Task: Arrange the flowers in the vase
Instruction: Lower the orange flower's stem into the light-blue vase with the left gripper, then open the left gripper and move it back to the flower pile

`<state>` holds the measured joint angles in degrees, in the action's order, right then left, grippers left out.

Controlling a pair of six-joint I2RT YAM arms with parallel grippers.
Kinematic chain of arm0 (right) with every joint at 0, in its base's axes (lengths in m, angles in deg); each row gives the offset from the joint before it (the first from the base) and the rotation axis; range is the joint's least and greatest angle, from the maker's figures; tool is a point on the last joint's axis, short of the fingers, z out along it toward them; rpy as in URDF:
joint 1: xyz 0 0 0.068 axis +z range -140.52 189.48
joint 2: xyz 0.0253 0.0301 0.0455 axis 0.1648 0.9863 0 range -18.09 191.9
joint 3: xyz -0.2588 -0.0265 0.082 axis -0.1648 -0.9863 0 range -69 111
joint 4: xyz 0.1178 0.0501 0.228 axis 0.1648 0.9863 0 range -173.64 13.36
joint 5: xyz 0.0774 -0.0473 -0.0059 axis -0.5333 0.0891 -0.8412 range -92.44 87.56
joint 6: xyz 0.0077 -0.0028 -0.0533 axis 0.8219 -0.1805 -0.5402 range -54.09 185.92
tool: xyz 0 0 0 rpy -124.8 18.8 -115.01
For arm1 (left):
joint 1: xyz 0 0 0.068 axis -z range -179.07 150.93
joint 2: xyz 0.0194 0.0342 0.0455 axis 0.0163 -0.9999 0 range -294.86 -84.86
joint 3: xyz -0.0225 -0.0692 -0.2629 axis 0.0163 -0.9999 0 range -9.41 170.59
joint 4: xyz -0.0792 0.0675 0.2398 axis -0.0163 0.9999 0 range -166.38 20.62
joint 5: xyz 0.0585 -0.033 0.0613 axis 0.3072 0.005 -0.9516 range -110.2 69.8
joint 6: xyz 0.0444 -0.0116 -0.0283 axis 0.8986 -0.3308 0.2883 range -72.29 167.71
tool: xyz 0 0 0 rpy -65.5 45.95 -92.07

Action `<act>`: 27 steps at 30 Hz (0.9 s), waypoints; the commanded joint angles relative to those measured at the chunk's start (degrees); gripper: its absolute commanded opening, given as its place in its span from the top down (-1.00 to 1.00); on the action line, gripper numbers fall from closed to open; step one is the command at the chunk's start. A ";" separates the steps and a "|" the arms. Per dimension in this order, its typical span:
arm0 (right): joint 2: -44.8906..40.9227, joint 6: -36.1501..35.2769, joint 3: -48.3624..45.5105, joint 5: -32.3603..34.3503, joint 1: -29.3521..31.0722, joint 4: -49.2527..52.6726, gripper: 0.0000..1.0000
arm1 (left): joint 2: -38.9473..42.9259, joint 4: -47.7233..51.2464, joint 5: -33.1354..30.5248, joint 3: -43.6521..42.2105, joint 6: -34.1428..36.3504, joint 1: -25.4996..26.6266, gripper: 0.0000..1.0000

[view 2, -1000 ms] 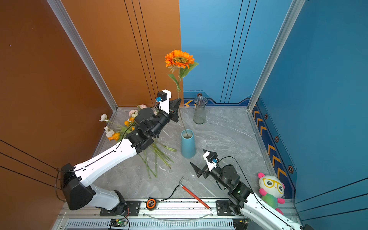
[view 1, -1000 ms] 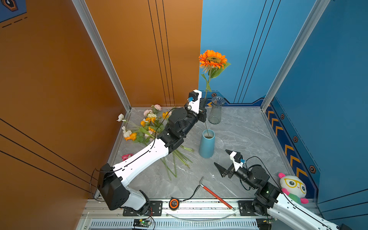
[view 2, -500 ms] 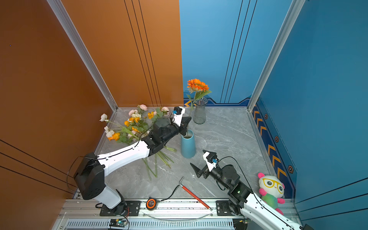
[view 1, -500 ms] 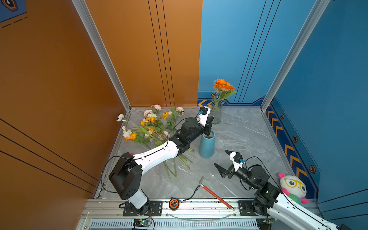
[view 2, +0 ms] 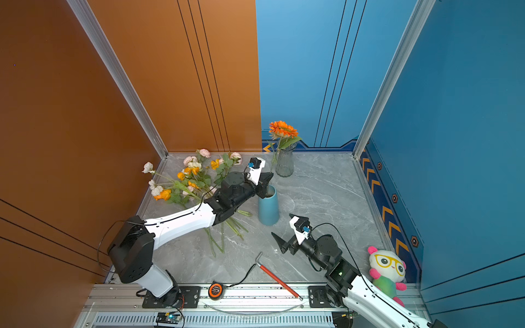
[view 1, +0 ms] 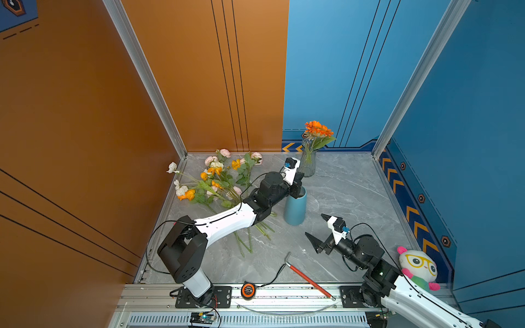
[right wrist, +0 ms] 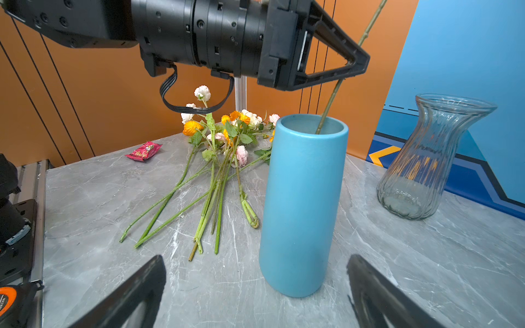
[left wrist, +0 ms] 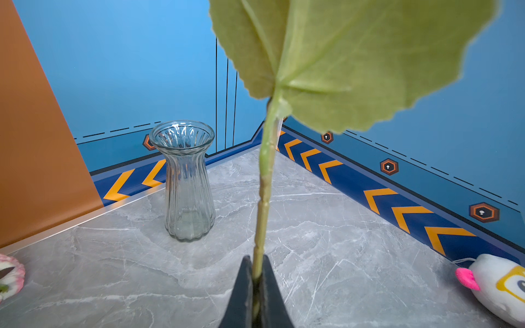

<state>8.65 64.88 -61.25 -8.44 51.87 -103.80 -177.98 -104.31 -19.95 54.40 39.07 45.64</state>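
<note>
A tall blue vase (view 1: 295, 208) (view 2: 268, 208) (right wrist: 304, 204) stands mid-table. My left gripper (view 1: 299, 181) (view 2: 268, 179) (left wrist: 257, 264) hovers just above its rim, shut on the green stem (left wrist: 265, 184) (right wrist: 331, 105) of an orange flower (view 1: 318, 129) (view 2: 282, 129). The stem's lower end is inside the blue vase. Other flowers (view 1: 218, 181) (view 2: 196, 181) (right wrist: 224, 142) lie in a bunch on the table to the left. My right gripper (view 1: 315, 225) (view 2: 281, 225) (right wrist: 255, 260) is open and empty, low on the near side of the blue vase.
An empty clear glass vase (view 1: 308, 163) (view 2: 285, 163) (left wrist: 184, 181) (right wrist: 426, 159) stands by the back wall. A red-handled tool (view 1: 306, 277) and a tape measure (view 1: 247, 290) lie at the front edge. A plush toy (view 1: 419, 267) sits at the right, a red wrapper (right wrist: 143, 150) at the left.
The left arm has come down and forward, lowering the orange flower so its stem goes deeper into the blue vase. The right arm has stayed still.
</note>
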 commanded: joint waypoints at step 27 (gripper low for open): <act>0.80 1.04 -0.54 -1.94 -0.29 -2.30 -1.00 | 4.13 -1.26 3.37 -4.34 -0.64 -1.55 0.62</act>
<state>9.30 64.88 -61.25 -9.01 51.83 -104.28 -176.87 -104.94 -17.74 51.01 38.63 44.70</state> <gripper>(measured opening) 0.999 0.185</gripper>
